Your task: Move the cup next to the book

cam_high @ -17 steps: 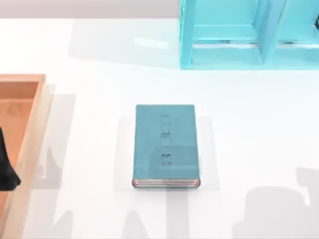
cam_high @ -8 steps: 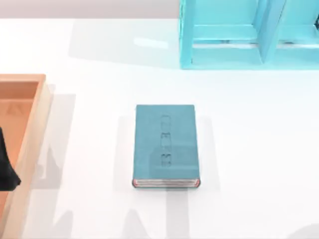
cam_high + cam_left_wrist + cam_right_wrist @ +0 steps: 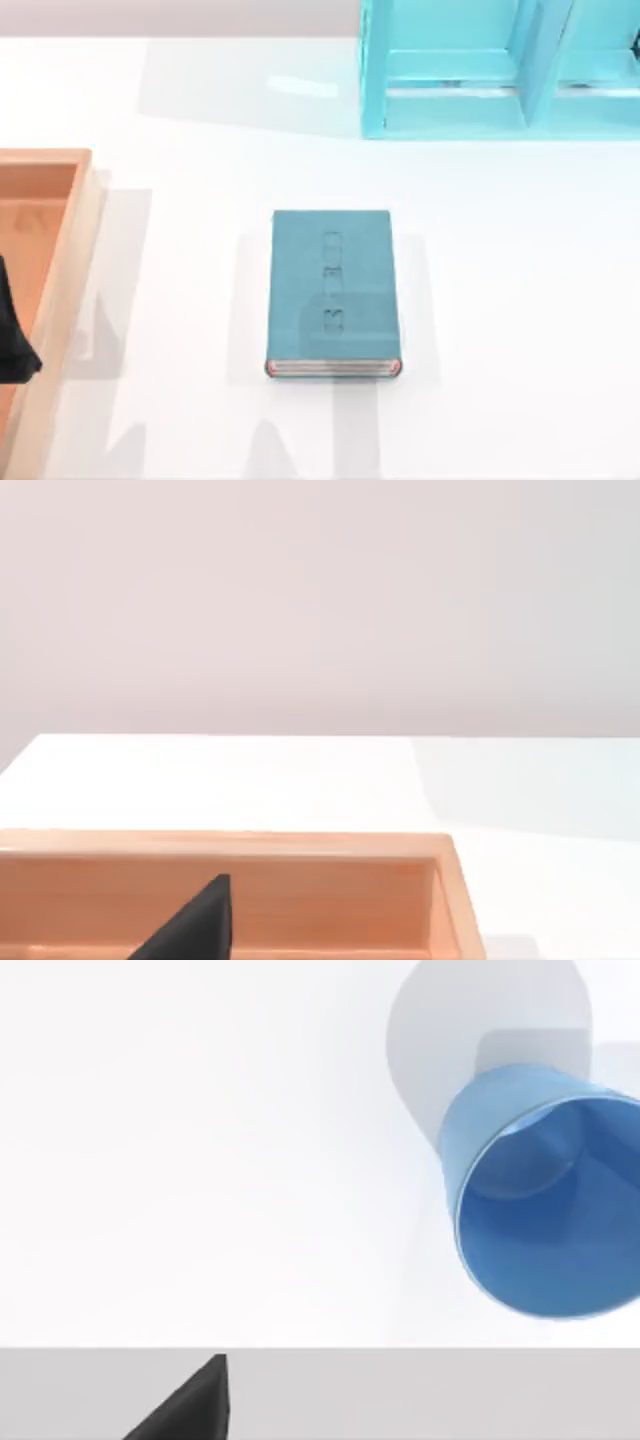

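The teal-blue book (image 3: 333,293) lies flat in the middle of the white table, its red-edged pages facing the front edge. In the right wrist view the blue translucent cup (image 3: 540,1210) stands upright on the bare white surface, with its open mouth facing the camera. A dark part of my right gripper (image 3: 195,1405) shows well apart from the cup. My left arm (image 3: 12,335) sits parked at the far left over the wooden tray, and a dark part of its gripper (image 3: 195,925) shows above the tray's inside.
A light wooden tray (image 3: 62,250) lines the left edge, also seen as the tray (image 3: 440,880) in the left wrist view. A turquoise shelf unit (image 3: 500,70) stands at the back right. The white table around the book is open surface.
The grey shadow at the table's front right corner has shrunk and slid out of the top view. The book and the left arm have not moved.
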Controlling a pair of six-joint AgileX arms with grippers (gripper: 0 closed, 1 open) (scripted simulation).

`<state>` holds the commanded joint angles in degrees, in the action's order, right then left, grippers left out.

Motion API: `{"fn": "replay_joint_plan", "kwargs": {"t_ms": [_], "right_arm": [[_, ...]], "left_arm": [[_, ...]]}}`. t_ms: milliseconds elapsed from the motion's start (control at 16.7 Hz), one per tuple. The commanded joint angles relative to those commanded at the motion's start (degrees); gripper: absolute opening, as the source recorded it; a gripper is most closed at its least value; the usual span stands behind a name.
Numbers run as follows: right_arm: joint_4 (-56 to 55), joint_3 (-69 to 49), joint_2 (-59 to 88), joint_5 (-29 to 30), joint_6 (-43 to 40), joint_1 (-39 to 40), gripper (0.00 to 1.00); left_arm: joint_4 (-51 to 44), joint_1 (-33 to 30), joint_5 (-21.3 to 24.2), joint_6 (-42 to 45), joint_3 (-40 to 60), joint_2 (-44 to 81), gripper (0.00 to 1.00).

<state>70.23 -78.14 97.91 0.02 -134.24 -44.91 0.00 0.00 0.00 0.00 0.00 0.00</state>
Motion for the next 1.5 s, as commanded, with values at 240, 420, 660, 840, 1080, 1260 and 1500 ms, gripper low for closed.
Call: {"fn": "replay_joint_plan", "kwargs": {"t_ms": [240, 420, 660, 840, 1080, 1260, 1500], "right_arm": [[-2.3, 1.98, 0.51, -0.02, 0.19, 0.21, 1.0], [-9.56, 6.88, 2.59, 0.01, 0.28, 0.21, 1.0], [-20.11, 14.04, 5.7, 0.02, 0.32, 0.21, 1.0], [-22.48, 15.98, 6.5, 0.02, 0.3, 0.19, 1.0], [-22.48, 15.98, 6.5, 0.02, 0.3, 0.19, 0.92], [-22.48, 15.98, 6.5, 0.02, 0.3, 0.19, 0.7], [-22.48, 15.98, 6.5, 0.02, 0.3, 0.19, 0.4]], "left_arm": [[0.0, 0.0, 0.0, 0.0, 0.0, 0.0, 1.0], [0.0, 0.0, 0.0, 0.0, 0.0, 0.0, 1.0], [0.0, 0.0, 0.0, 0.0, 0.0, 0.0, 1.0], [0.0, 0.0, 0.0, 0.0, 0.0, 0.0, 1.0], [0.0, 0.0, 0.0, 0.0, 0.0, 0.0, 1.0], [0.0, 0.0, 0.0, 0.0, 0.0, 0.0, 1.0], [0.0, 0.0, 0.0, 0.0, 0.0, 0.0, 1.0]]}}
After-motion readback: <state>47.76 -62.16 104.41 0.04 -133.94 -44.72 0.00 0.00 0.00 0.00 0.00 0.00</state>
